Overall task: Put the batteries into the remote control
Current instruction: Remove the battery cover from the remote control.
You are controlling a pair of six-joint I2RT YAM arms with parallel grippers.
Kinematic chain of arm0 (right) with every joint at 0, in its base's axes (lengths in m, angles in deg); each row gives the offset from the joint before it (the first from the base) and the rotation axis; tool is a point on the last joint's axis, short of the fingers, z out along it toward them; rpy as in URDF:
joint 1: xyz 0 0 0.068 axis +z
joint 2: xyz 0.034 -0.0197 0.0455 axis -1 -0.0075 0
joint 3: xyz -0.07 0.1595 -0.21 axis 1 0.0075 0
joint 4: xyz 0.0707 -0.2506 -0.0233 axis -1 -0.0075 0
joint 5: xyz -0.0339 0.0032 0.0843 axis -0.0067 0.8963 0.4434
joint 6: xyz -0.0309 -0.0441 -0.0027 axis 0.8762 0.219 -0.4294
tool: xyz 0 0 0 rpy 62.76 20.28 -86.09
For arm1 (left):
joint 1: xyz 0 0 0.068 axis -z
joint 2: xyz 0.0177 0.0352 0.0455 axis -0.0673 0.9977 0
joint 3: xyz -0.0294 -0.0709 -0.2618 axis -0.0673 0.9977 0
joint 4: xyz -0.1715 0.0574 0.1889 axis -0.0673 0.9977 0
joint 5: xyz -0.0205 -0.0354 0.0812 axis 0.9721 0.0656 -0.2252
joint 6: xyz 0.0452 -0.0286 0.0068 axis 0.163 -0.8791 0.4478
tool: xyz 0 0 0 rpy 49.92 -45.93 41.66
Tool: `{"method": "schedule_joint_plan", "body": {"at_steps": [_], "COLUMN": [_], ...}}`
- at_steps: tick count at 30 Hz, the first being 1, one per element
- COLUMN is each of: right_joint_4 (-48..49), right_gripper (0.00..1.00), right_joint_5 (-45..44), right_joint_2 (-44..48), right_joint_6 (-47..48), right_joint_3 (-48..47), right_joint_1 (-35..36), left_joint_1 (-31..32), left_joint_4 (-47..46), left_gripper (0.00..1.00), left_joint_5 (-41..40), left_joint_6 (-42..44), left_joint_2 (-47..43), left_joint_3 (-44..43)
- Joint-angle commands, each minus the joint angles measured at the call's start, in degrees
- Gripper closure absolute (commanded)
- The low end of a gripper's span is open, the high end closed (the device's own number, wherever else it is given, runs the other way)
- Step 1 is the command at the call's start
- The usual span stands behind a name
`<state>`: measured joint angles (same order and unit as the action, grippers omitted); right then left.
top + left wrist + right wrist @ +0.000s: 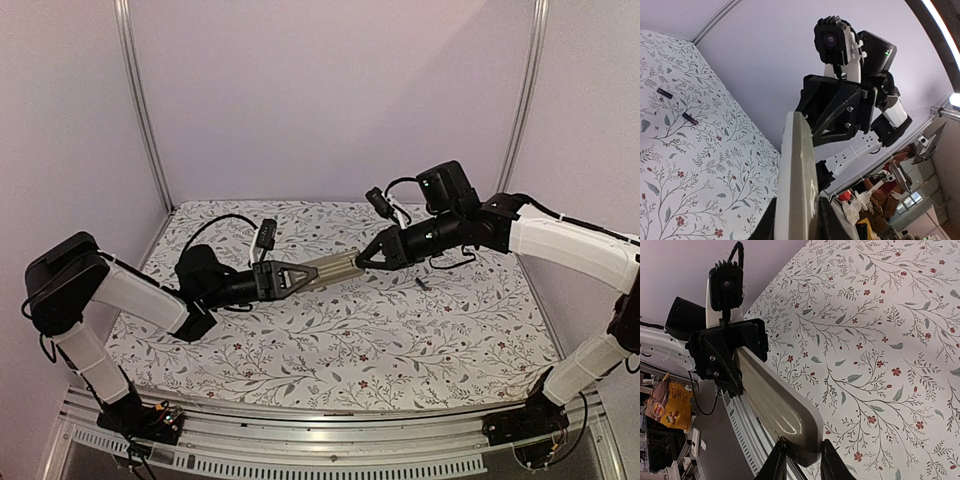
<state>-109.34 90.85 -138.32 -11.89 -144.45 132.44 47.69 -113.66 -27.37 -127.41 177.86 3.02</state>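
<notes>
While both arms meet above the table, I count one remote control (335,267), clamped at opposite ends by the left gripper (312,272) and the right gripper (364,259). Two batteries (690,118) lie apart on the floral cloth (330,340), with pale lilac walls (330,90) around.

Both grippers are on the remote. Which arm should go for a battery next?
Right, probably. The batteries lie on the cloth near the right gripper; the left gripper is farther away and grips the remote control.
</notes>
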Motion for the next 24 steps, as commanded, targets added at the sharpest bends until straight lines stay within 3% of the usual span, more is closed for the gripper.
{"method": "schedule_joint_plan", "body": {"at_steps": [1,24], "right_joint_4": [1.0,4.9], "right_gripper": [0.78,0.78], "right_joint_5": [-4.1,-2.6], "right_joint_2": [0.5,-2.3], "right_joint_6": [-1.3,-1.7], "right_joint_3": [1.2,1.5], "right_joint_1": [0.4,1.8], "left_joint_1": [2.3,3.3], "left_joint_4": [-10.3,-10.3], "left_gripper": [1.0,1.0], "left_joint_5": [2.5,3.4], "left_joint_6": [1.8,2.2], "left_joint_2": [-0.6,-0.3], "left_joint_3": [-2.8,-3.4]}}
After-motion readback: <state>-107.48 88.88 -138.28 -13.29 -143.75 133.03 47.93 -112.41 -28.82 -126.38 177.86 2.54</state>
